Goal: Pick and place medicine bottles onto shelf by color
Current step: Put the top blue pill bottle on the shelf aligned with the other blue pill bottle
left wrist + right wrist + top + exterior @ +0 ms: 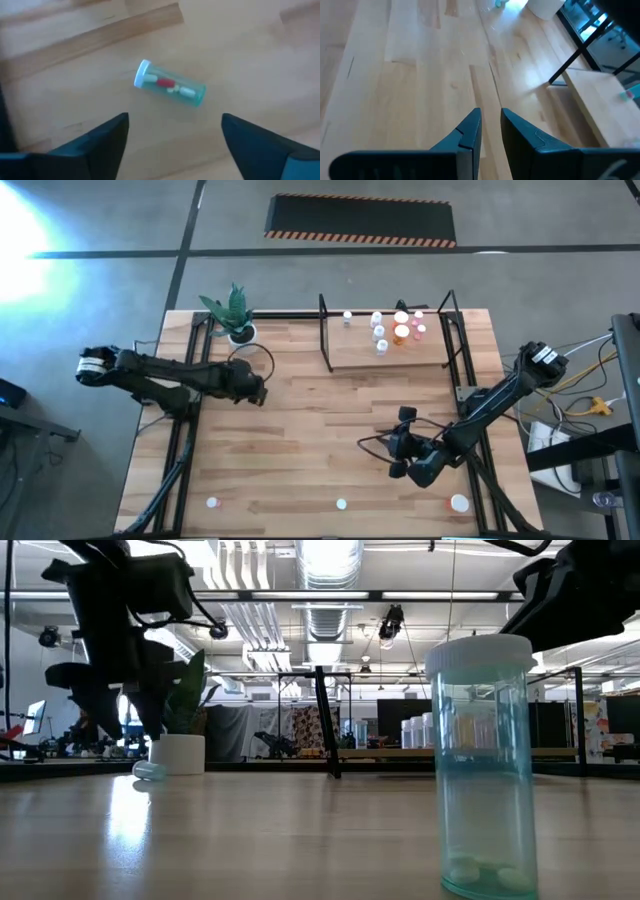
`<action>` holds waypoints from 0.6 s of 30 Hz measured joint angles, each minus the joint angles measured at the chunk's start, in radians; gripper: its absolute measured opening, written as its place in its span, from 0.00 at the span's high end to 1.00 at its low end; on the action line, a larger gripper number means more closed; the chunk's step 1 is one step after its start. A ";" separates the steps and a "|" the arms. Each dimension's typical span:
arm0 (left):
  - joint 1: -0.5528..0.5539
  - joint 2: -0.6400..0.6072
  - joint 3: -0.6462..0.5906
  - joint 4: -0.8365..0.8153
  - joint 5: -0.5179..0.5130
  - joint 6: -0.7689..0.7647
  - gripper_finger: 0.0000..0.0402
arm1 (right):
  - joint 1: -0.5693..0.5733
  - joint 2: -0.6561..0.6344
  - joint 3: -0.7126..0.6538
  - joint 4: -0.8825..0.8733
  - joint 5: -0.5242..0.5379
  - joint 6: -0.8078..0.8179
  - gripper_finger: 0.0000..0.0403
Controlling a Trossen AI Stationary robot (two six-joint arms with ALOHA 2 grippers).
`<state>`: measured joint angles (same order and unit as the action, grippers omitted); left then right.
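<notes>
A green-tinted medicine bottle [170, 90] with a white cap lies on its side on the table beside the plant pot, also seen in the low view [150, 770]. My left gripper [175, 135] hovers above it, open, fingers on either side and short of it; in the high view it is at the table's left [258, 392]. The shelf [430, 355] at the far right carries several upright bottles [400, 332]. Three more bottles stand along the near edge [212, 502], [341, 503], [459, 502]. My right gripper [490, 130] is shut and bare above the near right of the table [402, 452].
A white pot with a green plant [238, 315] stands at the far left, close to the lying bottle. A tall green bottle [483, 765] stands right before the low camera. Black frame rails [190, 380] run along the table's left and right sides.
</notes>
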<state>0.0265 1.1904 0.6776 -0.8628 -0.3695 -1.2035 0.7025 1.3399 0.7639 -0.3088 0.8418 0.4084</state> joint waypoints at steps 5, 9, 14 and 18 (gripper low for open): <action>0.071 0.000 -0.076 0.154 0.001 -0.113 0.23 | 0.000 0.000 0.000 0.004 0.023 -0.009 0.84; 0.121 0.002 -0.120 0.226 -0.002 -0.169 0.28 | 0.000 0.000 0.001 0.007 0.025 -0.009 0.84; 0.162 0.002 -0.137 0.227 -0.012 -0.177 0.36 | 0.000 0.001 0.001 0.007 0.025 -0.009 0.85; 0.179 0.002 -0.168 0.270 -0.014 -0.177 0.41 | 0.000 0.001 0.001 0.008 0.025 -0.009 0.84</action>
<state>0.2059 1.1927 0.5091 -0.5926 -0.3835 -1.3808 0.7026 1.3407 0.7647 -0.3006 0.8669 0.3996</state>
